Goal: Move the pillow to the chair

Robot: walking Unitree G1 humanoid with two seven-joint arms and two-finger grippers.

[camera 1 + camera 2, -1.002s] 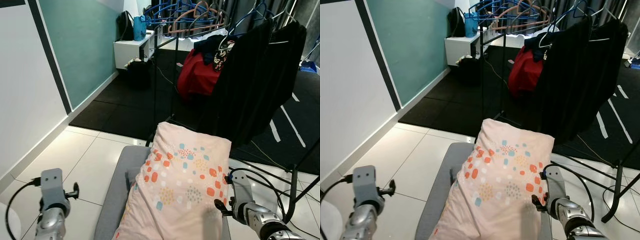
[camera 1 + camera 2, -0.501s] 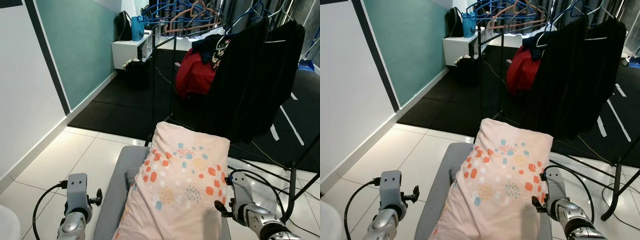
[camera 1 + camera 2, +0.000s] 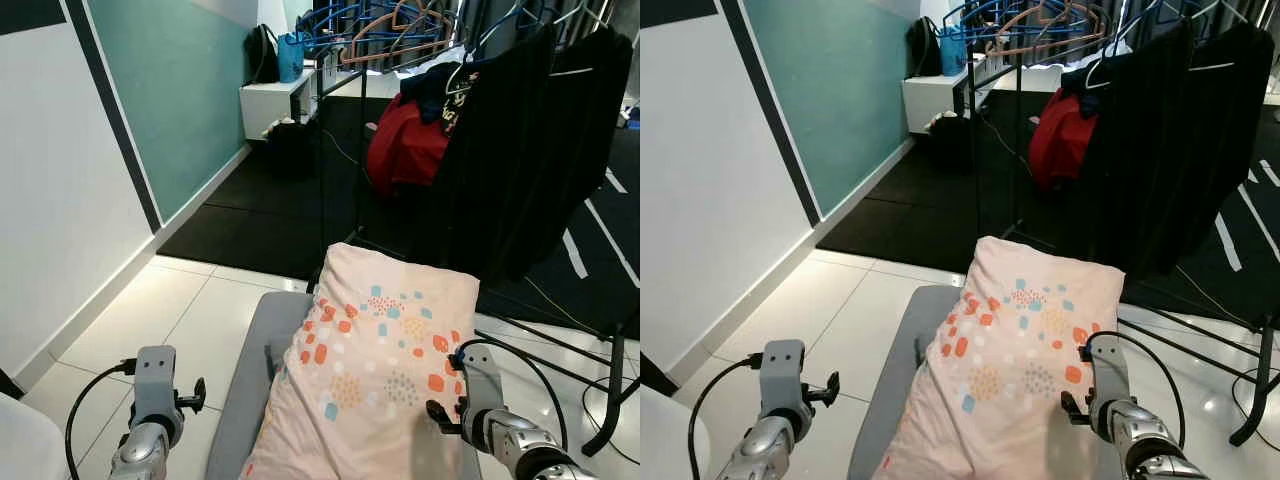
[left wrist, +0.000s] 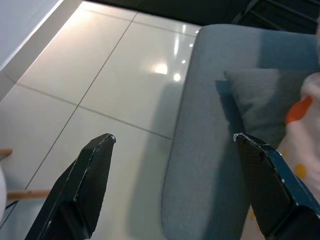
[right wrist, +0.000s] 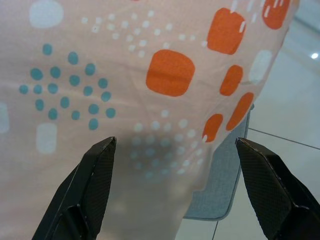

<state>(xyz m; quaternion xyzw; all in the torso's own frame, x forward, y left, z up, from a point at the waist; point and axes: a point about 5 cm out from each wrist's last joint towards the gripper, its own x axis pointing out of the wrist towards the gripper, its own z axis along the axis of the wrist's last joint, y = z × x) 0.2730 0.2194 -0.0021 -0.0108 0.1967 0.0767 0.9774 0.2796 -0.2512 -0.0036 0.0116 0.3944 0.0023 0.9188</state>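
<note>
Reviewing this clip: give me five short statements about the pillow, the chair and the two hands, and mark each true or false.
1. The pillow lies on the grey chair. True.
2. The left hand is shut on the pillow. False: its fingers are spread open over the chair's edge and the floor tiles, holding nothing.
3. The right hand is open, its fingers apart in front of the pillow's patterned cover. True.
4. The pillow is plain white. False: it is pale pink with orange and teal spots.
5. Dark clothes hang on a rack behind the chair. True.
</note>
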